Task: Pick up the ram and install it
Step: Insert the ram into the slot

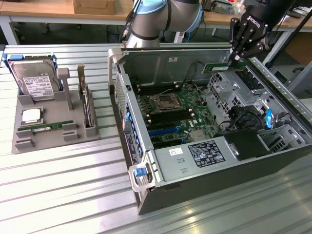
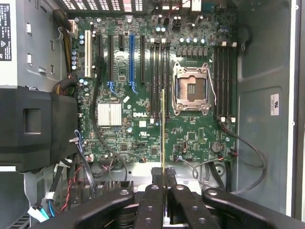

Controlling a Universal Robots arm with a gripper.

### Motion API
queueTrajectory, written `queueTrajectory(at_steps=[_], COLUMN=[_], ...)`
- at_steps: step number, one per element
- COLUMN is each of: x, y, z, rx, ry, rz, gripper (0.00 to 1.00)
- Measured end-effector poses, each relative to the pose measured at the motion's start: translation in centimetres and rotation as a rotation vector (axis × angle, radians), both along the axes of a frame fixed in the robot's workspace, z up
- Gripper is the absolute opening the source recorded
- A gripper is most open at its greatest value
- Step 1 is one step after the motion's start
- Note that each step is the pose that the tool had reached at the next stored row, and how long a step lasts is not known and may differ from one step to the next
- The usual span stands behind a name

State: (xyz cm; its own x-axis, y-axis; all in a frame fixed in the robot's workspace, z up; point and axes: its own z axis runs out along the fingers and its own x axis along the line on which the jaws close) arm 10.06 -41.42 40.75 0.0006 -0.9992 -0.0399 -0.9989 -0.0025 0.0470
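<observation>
The black gripper (image 1: 233, 58) (image 2: 163, 178) has its fingers (image 2: 153, 190) clamped together on the ram (image 1: 222, 67) (image 2: 163, 131), a long, thin green circuit-board stick pinched part-way along its length. In the exterior view the stick lies level in the air at about one o'clock of the scene, reaching out on both sides of the fingertips, above the far edge of the open dark-grey metal computer case (image 1: 195, 187). It touches nothing but the fingers. In the wrist view it shows edge-on as a thin yellow-green line running out from the fingertips over the green motherboard (image 1: 175, 114) (image 2: 143, 138), falling along a bank of long black memory slots (image 2: 156, 81) just beside the empty silver processor socket (image 1: 165, 102) (image 2: 190, 90). Well apart, at nine o'clock in the exterior view, a grey moulded tray (image 1: 24, 141) holds a second green stick (image 1: 46, 127), a square silver processor chip (image 1: 32, 116), a silver hard drive (image 1: 34, 80) and an upright dark expansion card (image 1: 87, 105).
</observation>
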Motion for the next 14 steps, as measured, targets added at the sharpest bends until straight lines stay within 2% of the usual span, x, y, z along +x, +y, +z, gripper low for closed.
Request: queueTrajectory(at_steps=[14], x=[0.0], y=[0.0], z=[-0.61], rx=[0.0], ry=[0.0], rz=[0.0], gripper=[0.12])
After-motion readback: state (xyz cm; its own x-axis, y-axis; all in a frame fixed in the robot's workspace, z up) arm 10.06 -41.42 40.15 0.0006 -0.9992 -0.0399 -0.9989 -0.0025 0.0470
